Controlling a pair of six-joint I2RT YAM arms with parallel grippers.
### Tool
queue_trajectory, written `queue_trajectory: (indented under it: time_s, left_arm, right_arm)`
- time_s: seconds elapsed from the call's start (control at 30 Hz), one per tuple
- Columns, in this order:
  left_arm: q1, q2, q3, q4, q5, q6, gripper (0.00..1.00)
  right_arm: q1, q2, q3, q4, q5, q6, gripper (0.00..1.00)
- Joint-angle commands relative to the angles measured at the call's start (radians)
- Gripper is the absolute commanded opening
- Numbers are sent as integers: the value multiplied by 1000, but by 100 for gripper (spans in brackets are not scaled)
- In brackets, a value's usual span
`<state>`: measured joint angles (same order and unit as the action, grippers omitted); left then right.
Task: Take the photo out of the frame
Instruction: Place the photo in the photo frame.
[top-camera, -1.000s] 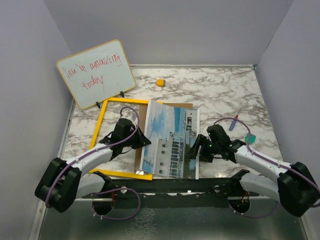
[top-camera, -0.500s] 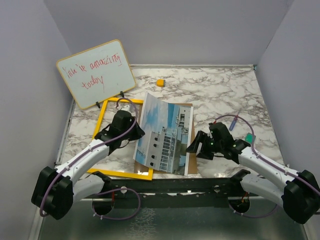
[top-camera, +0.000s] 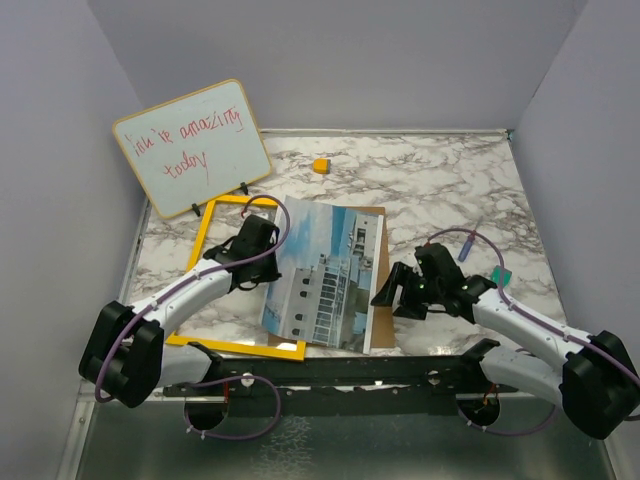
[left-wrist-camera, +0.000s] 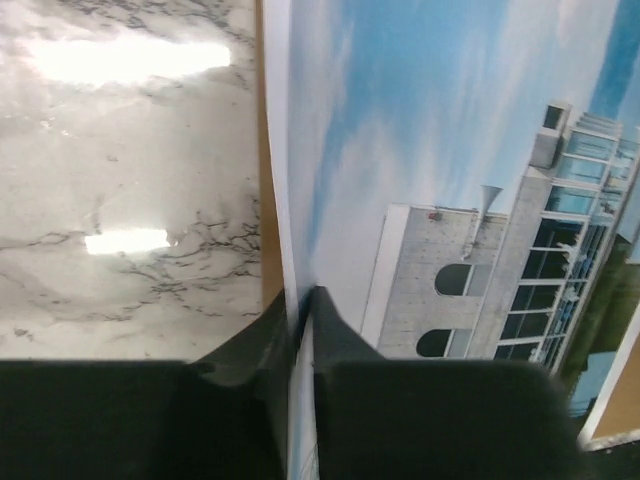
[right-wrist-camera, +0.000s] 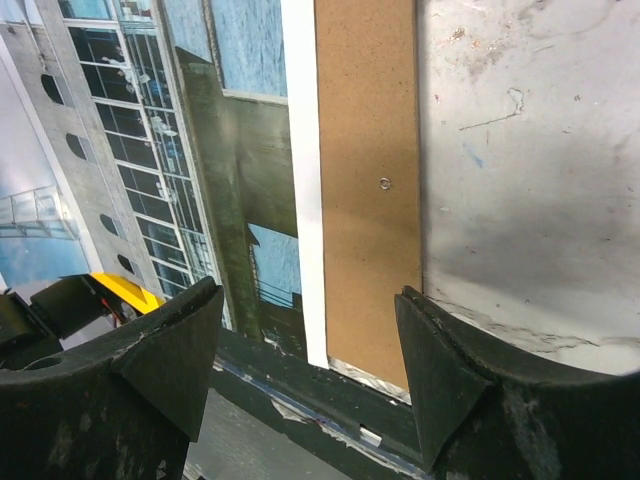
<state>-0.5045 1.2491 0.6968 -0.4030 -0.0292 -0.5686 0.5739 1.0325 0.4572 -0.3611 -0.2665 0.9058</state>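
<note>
The photo (top-camera: 320, 275) lies at table centre, just ahead of your arm bases. Reading the overhead view with 12 o'clock at the far wall, its long axis runs from 6 toward 12–1 o'clock. The sky end is far and the building end near. Its 9 o'clock edge is raised and bowed. Its 3 o'clock side rests on a brown backing board (right-wrist-camera: 365, 200), which shows as a strip past the white margin.

The frame (top-camera: 250, 348) lies flat at 9 o'clock of the photo, yellow border up. Its right side is covered by the print.

Your left gripper (left-wrist-camera: 300, 300) is clenched on the photo's 9 o'clock edge, with the sheet pinched between both fingers. Your right gripper (right-wrist-camera: 308, 310) is released, its jaws spread wide above the photo's 3 o'clock margin and the board strip, grasping nothing.

The surface is a white marble-pattern table (top-camera: 440, 190), enclosed by plain lavender-grey walls. A whiteboard (top-camera: 190, 145) with red handwriting stands at 10–11 o'clock. A small yellow block (top-camera: 320, 165) sits at 12 o'clock, and a pen (top-camera: 467, 245) at 2–3 o'clock.
</note>
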Motion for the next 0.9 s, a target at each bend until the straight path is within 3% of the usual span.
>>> queue_trajectory:
  time_s: [0.0, 0.1, 0.3, 0.4, 0.6, 0.63, 0.73, 0.87]
  left_arm:
    - [-3, -2, 30, -58, -92, 12, 25]
    - [-3, -15, 28, -57, -101, -4, 52]
    - [-3, -83, 56, -96, -132, -1, 74]
    - [-3, -121, 82, -147, -201, 2, 90]
    - [-3, -190, 99, -183, -249, 39, 99]
    - [-3, -204, 98, -183, -254, 45, 99]
    - [-3, -247, 94, -187, -291, 64, 99]
    - [-3, -266, 96, -198, -386, 91, 99]
  right_arm:
    - [-1, -1, 31, -27, 18, -15, 74]
    - [0, 6, 38, -34, 26, -18, 74]
    - [0, 12, 64, -45, 53, -24, 74]
    - [0, 10, 87, -53, 64, -26, 74]
    - [0, -12, 129, -36, 54, -82, 77]
    - [0, -22, 135, -28, 41, -105, 78]
    - [0, -57, 167, -17, 25, -152, 98]
    - [16, -60, 256, -13, 2, -230, 100]
